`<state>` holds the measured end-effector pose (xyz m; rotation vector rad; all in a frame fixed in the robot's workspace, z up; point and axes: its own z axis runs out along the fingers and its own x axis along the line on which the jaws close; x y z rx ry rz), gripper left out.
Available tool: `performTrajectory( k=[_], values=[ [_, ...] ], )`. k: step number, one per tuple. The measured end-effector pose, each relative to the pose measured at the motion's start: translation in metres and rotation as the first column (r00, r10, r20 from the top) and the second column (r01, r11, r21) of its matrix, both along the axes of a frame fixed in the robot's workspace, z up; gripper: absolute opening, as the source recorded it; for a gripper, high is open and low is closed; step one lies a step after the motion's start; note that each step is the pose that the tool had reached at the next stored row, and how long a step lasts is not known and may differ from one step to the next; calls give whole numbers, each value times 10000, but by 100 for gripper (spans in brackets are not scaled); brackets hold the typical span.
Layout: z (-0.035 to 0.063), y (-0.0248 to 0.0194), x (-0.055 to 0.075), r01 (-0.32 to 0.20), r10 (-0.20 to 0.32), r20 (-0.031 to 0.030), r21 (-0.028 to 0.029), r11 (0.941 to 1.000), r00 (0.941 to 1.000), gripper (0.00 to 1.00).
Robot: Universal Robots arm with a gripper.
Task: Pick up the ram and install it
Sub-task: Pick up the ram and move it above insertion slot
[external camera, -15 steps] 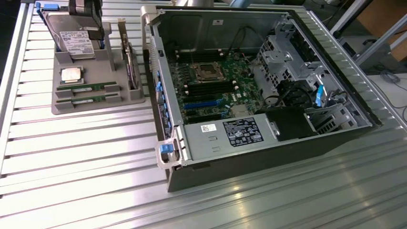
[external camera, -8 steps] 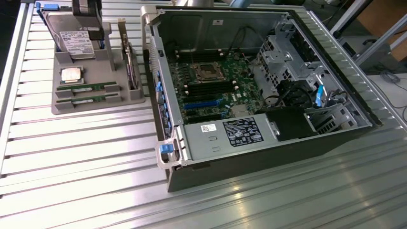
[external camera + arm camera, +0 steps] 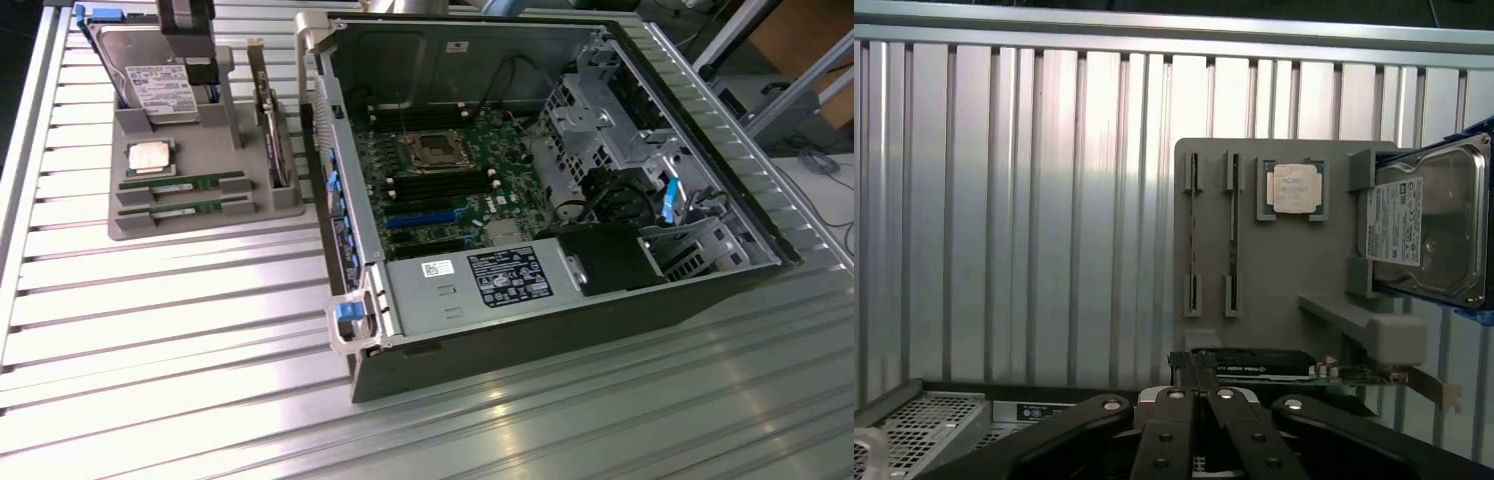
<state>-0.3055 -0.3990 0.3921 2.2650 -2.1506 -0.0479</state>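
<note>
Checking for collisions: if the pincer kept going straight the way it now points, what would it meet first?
Most likely the near end of a ram stick or its grey holder; the shut pincer points down towards it. Depth is unclear, so it might just pass beside it.

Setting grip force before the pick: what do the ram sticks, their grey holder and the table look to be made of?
The ram sticks: green circuit board, dull finish, each with a pale label.
The grey holder: probably plastic, perhaps printed. It is an even matte grey with no reflections.
The table: likely aluminium, going by its ribbed silver surface with bright streaks of glare.
</note>
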Motion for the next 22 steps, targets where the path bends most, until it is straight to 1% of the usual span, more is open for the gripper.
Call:
performTrajectory(
  k=[1, 2, 9, 13, 17, 22],
  values=[
    [0, 0, 0, -160, 160, 0, 1, 9999, 9999, 11],
    [0, 0, 0, -197, 197, 0, 0, 9998, 9998, 11],
    [0, 0, 0, -197, 197, 0, 0, 9998, 9998, 11],
    [0, 0, 0, -197, 197, 0, 0, 9998, 9998, 36],
    [-5, 0, 0, -195, 195, 1, 1, 9998, 9998, 36],
    [-73, 0, -1, -52, 52, 0, 0, 10000, 10000, 36]
  ],
)
